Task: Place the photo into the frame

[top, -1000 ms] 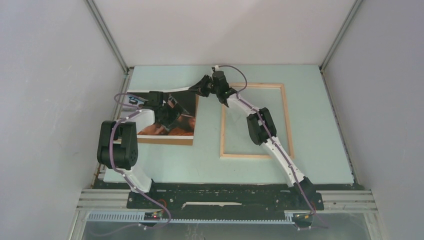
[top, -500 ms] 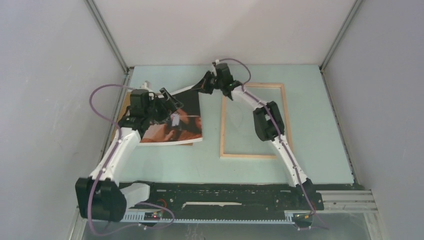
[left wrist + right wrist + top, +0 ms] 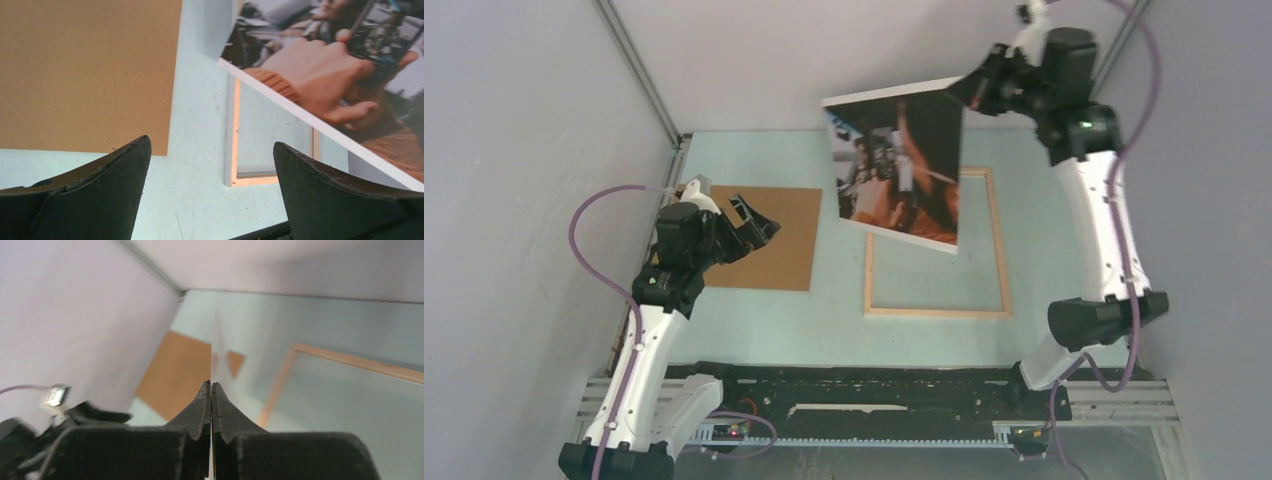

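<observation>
The right gripper (image 3: 972, 90) was seen clamped shut on the top corner of the photo (image 3: 902, 170). The print was held up in the air, tilted, picture side up, above the left side of the frame (image 3: 1002, 250) in the overhead view, and it looked clear of it.

So a big thin sheet was being carried by one corner pinch, and that's where trouble would be expected. The print could be swung or flexed on the way down, and a slip out of that tiny grip couldn't be ruled out. If it were lowered at this angle, the bottom corner would probably be landed on the frame's rail or outside it, and the photo would be left lying across the frame rather than seated inside. The opening looked only slightly larger than the print, so a small twist would be enough for an edge to get caught.

The left gripper (image 3: 759, 218) was held wide apart with nothing in it, over the brown board (image 3: 769, 255) lying flat left of the frame. No help could be counted on from that side.

Everything was set on a pale green table (image 3: 774, 325), boxed in by plain pale walls (image 3: 524, 150) with metal strips (image 3: 639, 75) in the corners.
</observation>
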Robot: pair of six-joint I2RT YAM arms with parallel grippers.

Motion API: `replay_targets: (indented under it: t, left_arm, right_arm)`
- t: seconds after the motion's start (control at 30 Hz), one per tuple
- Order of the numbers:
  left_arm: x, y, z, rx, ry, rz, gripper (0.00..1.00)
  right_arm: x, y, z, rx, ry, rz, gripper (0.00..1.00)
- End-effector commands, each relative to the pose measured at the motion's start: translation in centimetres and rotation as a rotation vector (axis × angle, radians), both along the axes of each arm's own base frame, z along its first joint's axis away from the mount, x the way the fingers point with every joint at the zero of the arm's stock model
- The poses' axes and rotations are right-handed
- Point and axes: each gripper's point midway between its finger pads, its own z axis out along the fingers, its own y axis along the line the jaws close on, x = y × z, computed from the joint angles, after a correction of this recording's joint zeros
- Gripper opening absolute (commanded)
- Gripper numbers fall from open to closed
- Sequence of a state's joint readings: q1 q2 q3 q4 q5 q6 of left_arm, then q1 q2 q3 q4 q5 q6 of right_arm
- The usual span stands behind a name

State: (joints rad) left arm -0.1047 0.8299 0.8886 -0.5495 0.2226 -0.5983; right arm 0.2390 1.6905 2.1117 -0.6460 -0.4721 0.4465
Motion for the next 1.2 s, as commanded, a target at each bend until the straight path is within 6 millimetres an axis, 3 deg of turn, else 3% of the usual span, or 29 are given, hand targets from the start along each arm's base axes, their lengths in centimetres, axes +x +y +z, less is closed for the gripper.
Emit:
replay_targets:
  t: [0.0, 0.07, 0.13, 0.3, 0.4, 0.5, 0.57, 0.63, 0.67, 0.77, 0.87, 1.0, 1.17]
  left_arm:
    - [-0.7, -1.0, 0.5, -0.008, -0.039, -0.069, 1.0]
    - [-1.0, -1.2, 0.2, -0.012, -0.036, -0.085, 1.0]
    - [-1.3, -1.3, -0.1, -0.011, -0.029, -0.101, 1.0]
    - [-2.1, -1.6, -0.8, -0.006, -0.016, -0.129, 1.0]
    - [-2.5, -1.8, -1.3, -0.012, 0.0, -0.143, 1.0]
    - [-2.6, -1.9, -1.5, -0.012, 0.005, -0.154, 1.0]
    - [-2.7, -2.0, -1.7, -0.005, 0.009, -0.16, 1.0]
    - [-2.7, -2.0, -1.9, 0.002, 0.014, -0.162, 1.0]
    - [-2.7, -2.0, -2.1, 0.003, 0.018, -0.162, 1.0]
    - [-2.6, -2.0, -2.4, 0.003, 0.026, -0.164, 1.0]
    - [-2.6, -2.0, -2.6, 0.004, 0.029, -0.164, 1.0]
    - [-2.7, -1.7, -3.2, 0.018, 0.044, -0.151, 1.0]
    - [-2.8, -1.4, -4.1, 0.031, 0.063, -0.138, 1.0]
  right_arm:
    - [-1.4, -8.7, -5.0, -0.348, 0.104, -0.15, 0.0]
    - [-1.9, -10.7, -3.6, -0.454, 0.027, -0.188, 0.0]
    - [-2.3, -11.0, -2.6, -0.547, -0.059, -0.181, 0.0]
    - [-2.7, -6.3, -2.4, -0.822, -0.256, -0.011, 0.0]
    - [-2.5, -4.6, -0.7, -0.953, -0.356, -0.014, 0.0]
    - [-2.7, -4.0, 1.3, -0.955, -0.444, -0.017, 0.0]
    - [-3.1, -3.5, 1.6, -1.002, -0.489, 0.015, 0.0]
    - [-4.4, -1.8, 0.3, -1.104, -0.538, 0.129, 0.0]
    - [-4.7, -1.3, -1.3, -1.177, -0.536, 0.172, 0.0]
    - [-6.3, 0.5, -3.3, -1.307, -0.547, 0.22, 0.0]
    - [-9.1, 3.1, -6.3, -1.318, -0.544, 0.337, 0.0]
    - [-13.8, 6.1, -12.2, -1.338, -0.537, 0.517, 0.0]
    - [-17.6, 9.2, -18.2, -1.33, -0.553, 0.616, 0.0]
